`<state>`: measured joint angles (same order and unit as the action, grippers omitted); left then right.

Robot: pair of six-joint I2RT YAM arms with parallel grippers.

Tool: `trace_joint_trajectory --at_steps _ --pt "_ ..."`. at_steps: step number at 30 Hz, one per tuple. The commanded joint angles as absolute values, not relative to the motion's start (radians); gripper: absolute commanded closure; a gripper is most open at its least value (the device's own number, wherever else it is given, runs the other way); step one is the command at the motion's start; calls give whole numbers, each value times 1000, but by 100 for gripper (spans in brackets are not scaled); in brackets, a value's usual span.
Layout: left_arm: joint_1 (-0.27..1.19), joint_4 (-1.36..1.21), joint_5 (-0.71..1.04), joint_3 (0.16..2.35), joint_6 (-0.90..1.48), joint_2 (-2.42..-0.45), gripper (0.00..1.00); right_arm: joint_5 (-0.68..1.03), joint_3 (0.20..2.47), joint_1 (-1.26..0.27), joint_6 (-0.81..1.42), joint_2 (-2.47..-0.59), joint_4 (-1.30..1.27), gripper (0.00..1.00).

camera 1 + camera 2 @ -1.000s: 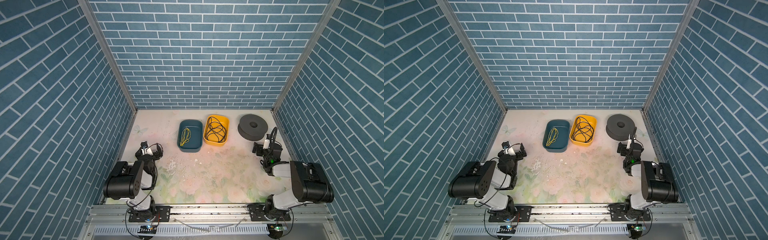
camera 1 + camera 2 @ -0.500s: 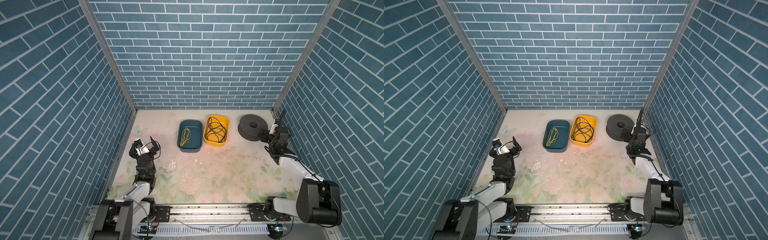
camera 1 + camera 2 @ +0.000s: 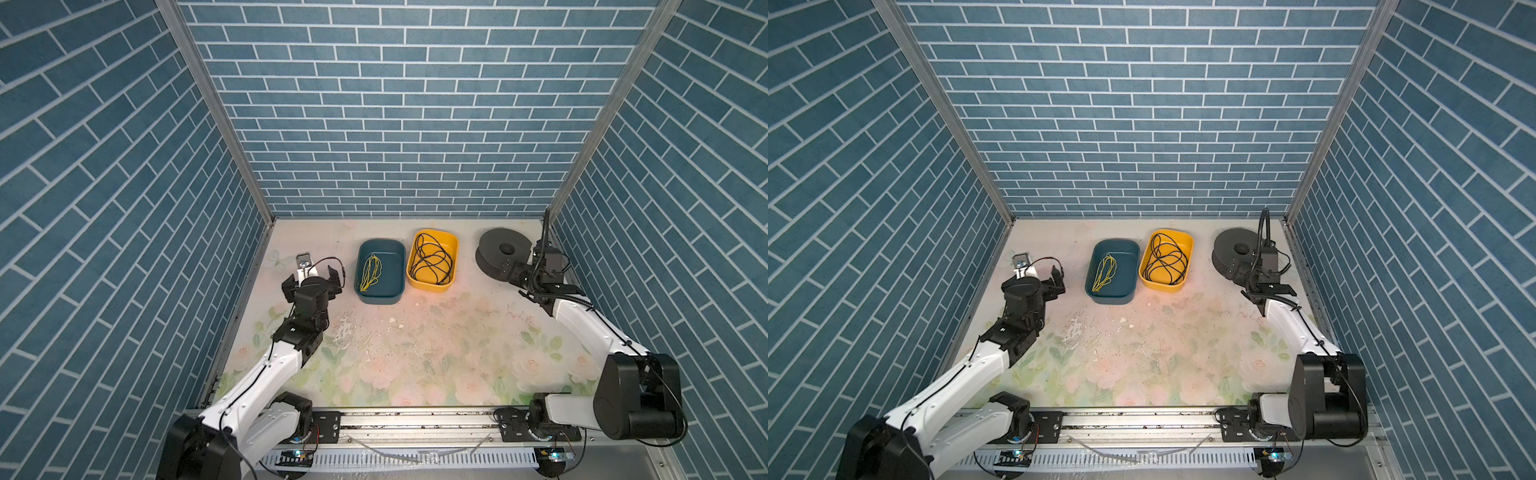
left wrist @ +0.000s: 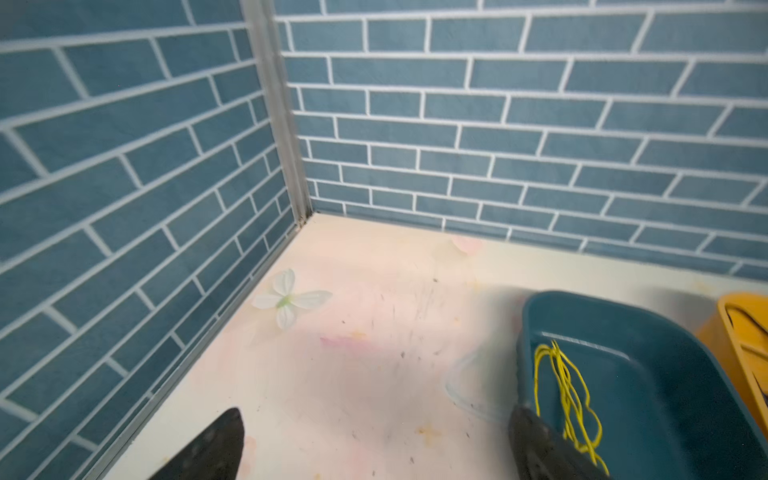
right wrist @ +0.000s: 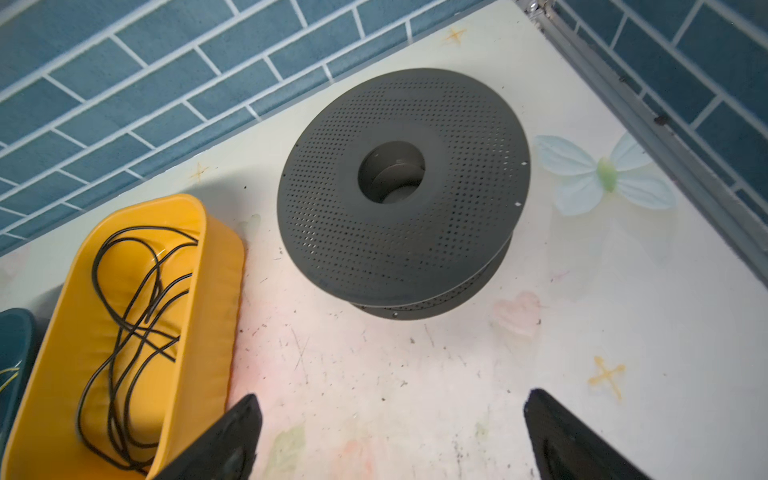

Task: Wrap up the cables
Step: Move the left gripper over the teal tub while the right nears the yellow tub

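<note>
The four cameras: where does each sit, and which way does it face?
Top views: high above the front rail, looking down at the floral tabletop; white left arm and right arm show.
Left wrist: on the left arm, facing a back corner and the teal oval plastic tub; open left claw tips show.
Right wrist: on the right arm, looking down at the dark grey perforated spool; open right claw tips show.
Both wrist views catch the yellow oval plastic tub of thin black cable.
</note>
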<state>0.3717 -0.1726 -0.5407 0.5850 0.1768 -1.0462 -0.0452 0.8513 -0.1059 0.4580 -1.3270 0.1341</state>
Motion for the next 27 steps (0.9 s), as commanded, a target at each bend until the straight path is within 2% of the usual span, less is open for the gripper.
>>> trace_joint_trajectory --at_steps 1,4,9,12,17,21,27 --pt "432 -28 -525 691 135 -1147 0 -75 912 -141 506 -1344 236 1" --pt "457 30 -454 795 128 -1244 0 -131 928 -171 461 -1343 274 1" --pt "469 124 -307 936 121 -1355 0 -59 933 -175 448 -1320 308 1" --pt "471 228 -251 1037 147 -1436 0 13 933 -182 457 -1302 314 9" --pt "469 294 -161 1101 216 -1452 0 8 965 -197 476 -1299 342 12" --pt "412 479 41 1234 294 -1508 0 16 1046 -197 475 -1350 412 12" --pt "408 596 77 1301 267 -1504 1 81 1102 -203 508 -1417 380 14"
